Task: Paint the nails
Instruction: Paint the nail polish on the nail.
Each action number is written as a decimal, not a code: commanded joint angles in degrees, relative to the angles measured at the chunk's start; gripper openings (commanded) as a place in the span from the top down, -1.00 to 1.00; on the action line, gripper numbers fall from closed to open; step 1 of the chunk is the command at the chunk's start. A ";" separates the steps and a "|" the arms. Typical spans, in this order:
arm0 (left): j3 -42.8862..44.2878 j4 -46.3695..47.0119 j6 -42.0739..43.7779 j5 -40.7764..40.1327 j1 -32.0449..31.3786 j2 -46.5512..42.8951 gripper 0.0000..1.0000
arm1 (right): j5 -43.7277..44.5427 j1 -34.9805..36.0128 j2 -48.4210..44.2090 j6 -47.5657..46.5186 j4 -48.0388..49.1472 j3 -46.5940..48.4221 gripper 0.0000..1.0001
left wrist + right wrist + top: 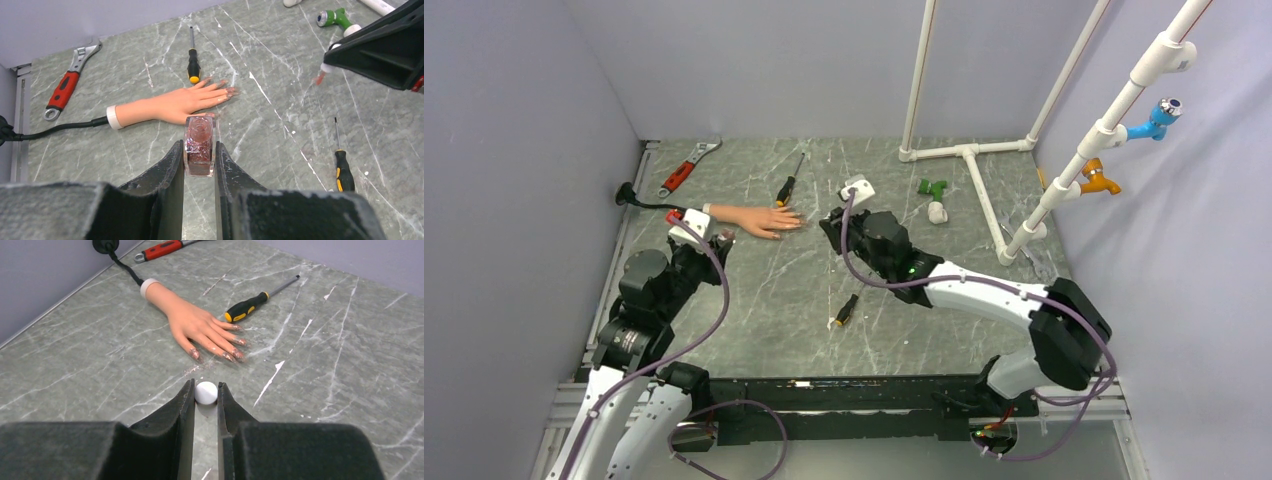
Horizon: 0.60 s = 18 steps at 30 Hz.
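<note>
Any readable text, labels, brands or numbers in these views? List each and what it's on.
None readable in any view.
The polish bottle in the left gripper: no label on the face shown.
The white brush cap in the right gripper: blank.
The adjustable wrench, far screwdriver and near screwdriver: any marking is too small to tell.

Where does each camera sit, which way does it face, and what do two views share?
Top external: above and behind the bases, looking down on the table; shows the left arm and right arm.
Left wrist: on the left arm, facing the mannequin hand; shows the left end effector shut on the polish bottle.
Right wrist: facing the nails; shows the right end effector shut on a white brush cap.
Shared: both wrist views show the mannequin hand and the black-and-yellow screwdriver.
</note>
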 commanded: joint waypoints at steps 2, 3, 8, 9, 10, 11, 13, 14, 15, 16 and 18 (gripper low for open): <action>0.22 4.53 2.62 4.66 0.26 0.73 1.00 | -0.88 -1.11 -6.69 1.72 0.94 -4.04 1.00; 0.15 4.67 2.91 5.31 0.28 0.82 1.00 | -1.27 -1.53 -7.63 2.47 0.84 -4.83 1.00; -1.08 6.38 4.33 10.94 0.27 0.79 1.00 | -10.23 -5.08 -12.15 8.76 -1.08 -7.53 1.00; -1.43 6.73 4.54 11.75 0.21 0.81 1.00 | -12.25 -5.81 -13.13 9.73 -1.21 -8.05 1.00; -1.75 7.06 4.77 12.73 0.17 0.86 1.00 | -14.29 -6.42 -14.20 10.43 -1.07 -8.60 1.00; -1.93 7.32 4.97 13.69 0.21 0.95 1.00 | -15.57 -7.08 -15.14 10.80 -1.15 -9.02 1.00; -2.13 7.96 5.29 16.28 0.08 1.65 1.00 | -18.55 -8.05 -16.44 10.90 -2.09 -9.03 1.00; -2.14 8.24 5.21 17.64 0.12 2.12 1.00 | -20.31 -8.45 -16.74 10.81 -2.79 -8.72 1.00; -2.14 8.43 5.20 18.73 0.08 2.63 1.00 | -21.63 -8.86 -17.13 10.92 -3.42 -8.49 1.00; -2.07 8.50 5.13 19.57 0.08 3.15 1.00 | -22.59 -9.14 -17.46 11.03 -3.91 -8.36 1.00; -1.76 8.19 5.16 20.86 -0.13 3.97 1.00 | -24.08 -9.72 -18.32 11.03 -3.88 -8.66 1.00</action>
